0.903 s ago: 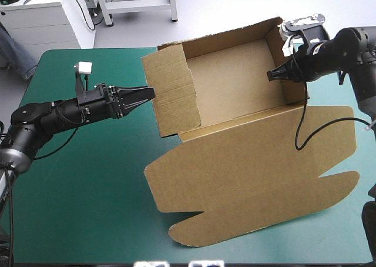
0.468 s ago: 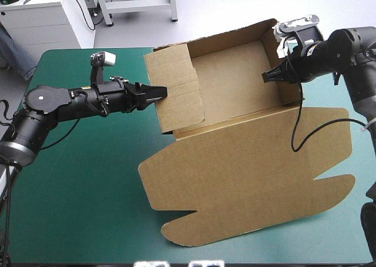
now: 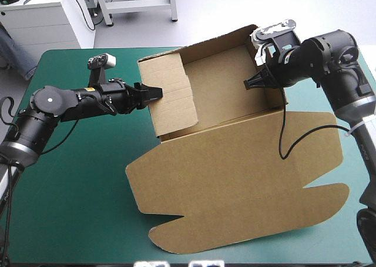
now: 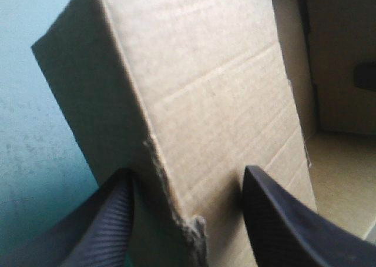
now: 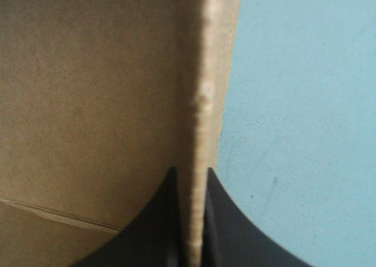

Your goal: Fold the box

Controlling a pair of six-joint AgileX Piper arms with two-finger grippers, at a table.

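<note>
box [image 3: 226, 82]: brown board, set right of centre on the teal-green table [image 3: 76, 190] as an open tray, with the lid [image 3: 235, 179] spread flat toward the near edge.

likely light and stiff across its panels, yet quick to hinge at the creases. easily dented or torn at raw edges, as at the ragged corner in the left wrist view. no real weight to brace it, so apt to slide on the cover under a one-sided push. best taken by the top edge of a wall, near a corner, or pressed flat on a panel close to its crease.

left gripper [image 3: 154, 93]: black fingers [image 4: 282, 226] spread apart, straddling the outer corner of the left wall [image 4: 200, 90]. probably not pinching it, though contact hard to judge here.

right gripper [image 3: 249, 83]: fingers all but together, clamped on the upper edge of the right wall [image 5: 197, 102], with board on one side and table on the other.

mouth of the tray facing up. long axis of the tray running across the table, skewed, right end farther away than the left. lid reaching from the tray's near wall toward the robot, notched edge nearest.
</note>
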